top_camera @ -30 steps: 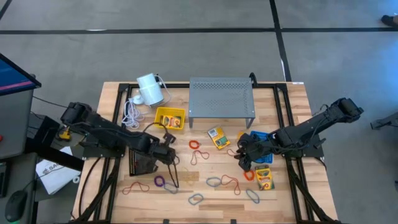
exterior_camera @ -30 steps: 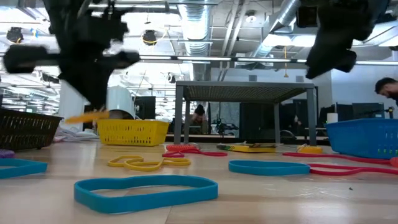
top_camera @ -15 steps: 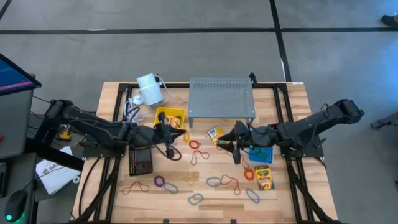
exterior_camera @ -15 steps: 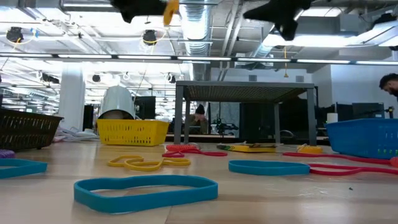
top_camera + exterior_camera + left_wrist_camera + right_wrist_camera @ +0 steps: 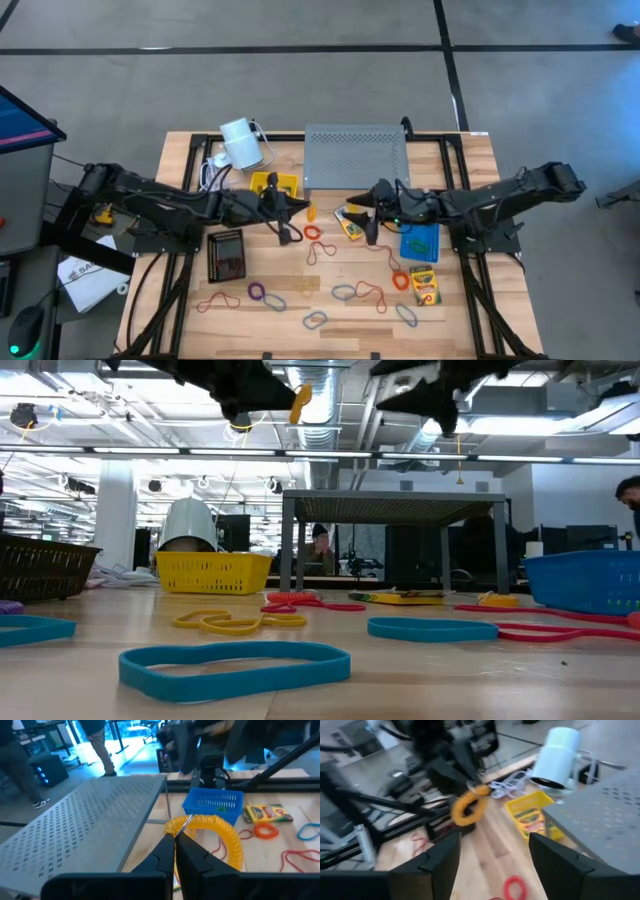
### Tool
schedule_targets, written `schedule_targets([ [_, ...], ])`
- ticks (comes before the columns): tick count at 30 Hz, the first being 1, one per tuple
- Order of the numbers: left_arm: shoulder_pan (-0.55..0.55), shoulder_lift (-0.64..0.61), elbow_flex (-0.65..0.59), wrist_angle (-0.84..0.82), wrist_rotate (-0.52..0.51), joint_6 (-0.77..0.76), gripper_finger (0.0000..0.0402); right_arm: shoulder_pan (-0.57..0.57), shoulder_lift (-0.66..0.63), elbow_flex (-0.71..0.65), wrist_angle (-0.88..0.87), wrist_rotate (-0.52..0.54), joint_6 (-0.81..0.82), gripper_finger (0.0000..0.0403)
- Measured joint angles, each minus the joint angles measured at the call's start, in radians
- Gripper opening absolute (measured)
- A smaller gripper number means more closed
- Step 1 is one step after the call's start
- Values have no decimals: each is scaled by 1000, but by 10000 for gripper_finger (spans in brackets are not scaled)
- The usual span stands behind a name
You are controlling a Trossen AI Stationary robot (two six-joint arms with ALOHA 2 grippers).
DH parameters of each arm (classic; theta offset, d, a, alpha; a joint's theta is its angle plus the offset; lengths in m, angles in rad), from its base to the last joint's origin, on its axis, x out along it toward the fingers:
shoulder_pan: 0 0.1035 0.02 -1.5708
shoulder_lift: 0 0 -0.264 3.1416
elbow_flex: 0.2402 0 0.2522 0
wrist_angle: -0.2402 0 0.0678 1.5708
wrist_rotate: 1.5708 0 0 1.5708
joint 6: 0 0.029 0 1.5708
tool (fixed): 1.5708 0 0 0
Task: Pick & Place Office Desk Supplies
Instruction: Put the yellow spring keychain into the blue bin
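Grey concrete floor around a pale wooden bench [image 5: 330, 325]; an open workshop with ceiling ducts shows behind it.

My left pincer [image 5: 303, 208] is raised above the bench, just in front of the grey perforated metal shelf [image 5: 356, 155]. Its fingers are closed on one yellow rubber band [image 5: 220, 832], a ridged loop that hangs from the tips.

My right pincer [image 5: 362, 207] is also raised, facing the left one, fingers spread apart with nothing between them.

Counts from the high view:
- Crayon boxes: three seen, one [image 5: 350, 221] lying near the shelf, one [image 5: 425, 284] toward the front right, one in the yellow basket [image 5: 272, 187].
- Baskets: yellow, blue [image 5: 420, 241] and dark [image 5: 226, 256], all of slotted plastic.
- Loose rubber bands [image 5: 300, 292]: roughly a dozen thin loops, red, orange, blue, purple, flat on the wood; exact count unclear.

A white cylinder [image 5: 240, 142] with coiled cord lies at the back left.
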Motion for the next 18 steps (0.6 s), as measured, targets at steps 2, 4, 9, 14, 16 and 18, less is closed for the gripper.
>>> schedule_targets([
  [2, 8, 9, 0, 32, 21, 1, 0, -14, 37, 1, 54, -1, 0, 228],
  [4, 15, 16, 0, 50, 23, 5, 0, -22, 80, 0, 101, -11, 0, 223],
  [9, 19, 13, 1, 54, 26, 25, 0, -28, 174, 1, 273, -79, 1, 213],
  [14, 19, 13, 1, 52, 26, 27, 0, -31, 236, 29, 347, -101, -1, 208],
  [16, 19, 13, 1, 53, 26, 27, 0, -35, 263, 54, 347, -118, -4, 208],
  [18, 19, 13, 1, 52, 26, 27, 0, -35, 284, 79, 341, -136, -12, 208],
])
